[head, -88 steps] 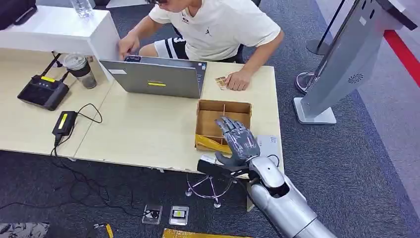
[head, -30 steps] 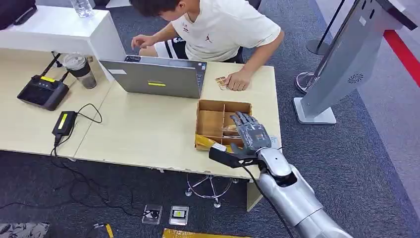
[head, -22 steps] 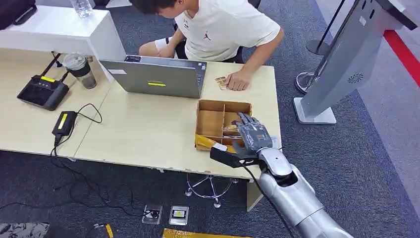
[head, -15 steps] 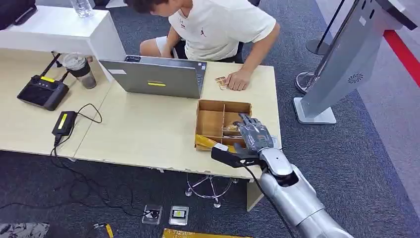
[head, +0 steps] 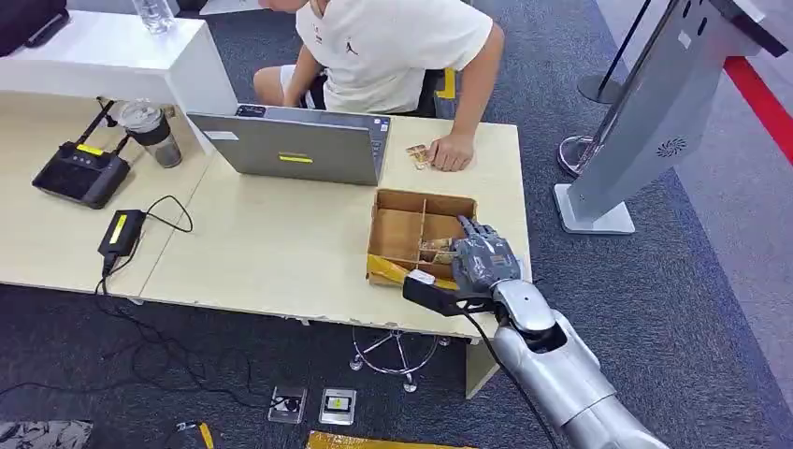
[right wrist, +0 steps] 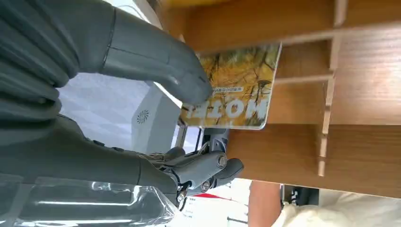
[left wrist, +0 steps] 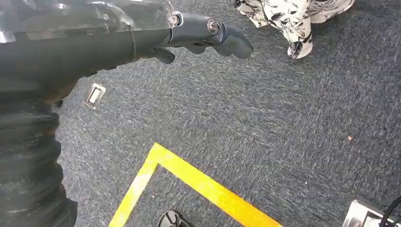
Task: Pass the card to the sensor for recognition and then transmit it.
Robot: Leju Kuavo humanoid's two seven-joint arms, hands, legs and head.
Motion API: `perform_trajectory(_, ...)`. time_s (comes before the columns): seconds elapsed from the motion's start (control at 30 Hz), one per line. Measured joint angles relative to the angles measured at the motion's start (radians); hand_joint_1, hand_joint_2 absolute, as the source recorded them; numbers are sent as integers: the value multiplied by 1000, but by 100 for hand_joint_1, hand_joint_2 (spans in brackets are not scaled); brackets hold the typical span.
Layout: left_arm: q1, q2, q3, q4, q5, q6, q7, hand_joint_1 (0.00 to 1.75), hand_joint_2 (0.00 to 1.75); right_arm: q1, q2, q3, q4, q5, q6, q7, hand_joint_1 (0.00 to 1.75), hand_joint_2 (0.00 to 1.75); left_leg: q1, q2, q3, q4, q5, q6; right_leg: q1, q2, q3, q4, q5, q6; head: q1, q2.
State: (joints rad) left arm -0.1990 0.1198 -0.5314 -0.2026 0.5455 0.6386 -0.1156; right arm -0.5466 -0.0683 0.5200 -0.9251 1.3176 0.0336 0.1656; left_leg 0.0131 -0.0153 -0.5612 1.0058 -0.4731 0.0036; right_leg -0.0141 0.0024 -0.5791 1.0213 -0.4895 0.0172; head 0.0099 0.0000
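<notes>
A yellow card [head: 436, 248] printed "HOTEL" [right wrist: 236, 90] leans in the right compartment of the brown cardboard box [head: 416, 198] on the table. My right hand [head: 477, 257] reaches down into that compartment with its fingers closing on the card and its thumb out past the box's near wall. In the right wrist view the thumb [right wrist: 156, 61] overlaps the card's corner and the darker fingers [right wrist: 208, 168] sit apart from it. My left hand [left wrist: 198, 35] hangs over the carpet, holding nothing.
A person sits behind the table, one hand [head: 451, 150] resting beside small cards [head: 418, 152]. A grey laptop [head: 295, 145], a cup [head: 150, 129], a router [head: 79, 173] and a cabled adapter [head: 122, 229] lie leftward. A grey kiosk stand [head: 645, 122] rises at the right.
My right hand has moved right and down from over the box's middle into the box's right compartment. The person has leaned back and drawn one arm away from the laptop.
</notes>
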Motion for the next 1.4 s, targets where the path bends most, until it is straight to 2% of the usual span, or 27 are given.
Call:
perform_trajectory(0.17,0,0,0,0,0,0,0,0,175,0,0,0,-2,2,4,0,150,175,0,0,0,0,0,0,0,0,0,0,0,0,0,0)
perform_trajectory(0.37,1,1,0,0,2,0,0,0,175,0,0,0,-2,3,5,0,147,175,0,0,0,0,0,0,0,0,0,0,0,0,0,0)
perform_trajectory(0.4,1,1,0,0,2,0,0,0,175,0,0,0,-2,3,5,0,152,175,0,0,0,0,0,0,0,0,0,0,0,0,0,0)
perform_trajectory(0.53,1,1,0,0,2,0,0,0,175,0,0,0,-2,3,5,0,152,175,0,0,0,0,0,0,0,0,0,0,0,0,0,0)
perform_trajectory(0.6,0,1,0,0,2,0,0,0,175,0,0,0,-2,3,6,0,143,175,0,0,0,0,0,0,0,0,0,0,0,0,0,0)
perform_trajectory(0.67,0,1,0,0,1,0,0,0,175,0,0,-1,-2,5,7,2,147,175,0,0,0,0,0,0,0,0,0,0,0,0,0,0)
perform_trajectory(0.7,0,1,0,0,0,0,0,0,175,0,0,-1,-2,6,7,2,134,175,0,0,0,0,0,0,0,0,0,0,0,0,0,0)
perform_trajectory(0.77,0,1,0,0,0,0,0,0,175,0,0,-2,-2,6,8,3,141,175,0,0,0,0,0,0,0,0,0,0,0,0,0,0)
perform_trajectory(0.8,0,1,0,0,-1,0,0,0,175,0,0,-2,-2,8,8,5,152,175,0,0,0,0,0,0,0,0,0,0,0,0,0,0)
perform_trajectory(0.97,0,1,0,0,-5,0,0,0,175,5,-2,-5,-10,12,10,10,157,175,0,0,0,0,0,0,0,0,0,0,0,0,0,0)
perform_trajectory(1.0,0,1,0,0,-6,-1,0,0,175,5,-3,-6,-10,12,11,11,152,175,0,0,0,0,0,0,0,0,0,0,0,0,0,0)
perform_trajectory(1.03,0,1,0,0,-9,-1,0,0,175,6,-3,-7,-11,12,11,11,99,175,0,0,0,0,0,0,0,0,0,0,0,0,0,0)
perform_trajectory(1.07,0,1,0,0,-11,-1,0,0,175,6,-3,-8,-11,12,11,11,80,175,0,0,0,0,0,0,0,0,0,0,0,0,0,0)
perform_trajectory(1.1,-1,1,0,0,-11,-1,0,0,175,7,-4,-9,-13,12,11,11,0,175,0,0,0,0,0,0,0,0,0,0,0,0,0,0)
perform_trajectory(1.4,-1,2,0,0,-11,-1,0,0,175,14,-6,-16,-20,13,30,7,0,175,0,0,0,0,0,0,0,0,0,0,0,0,0,0)
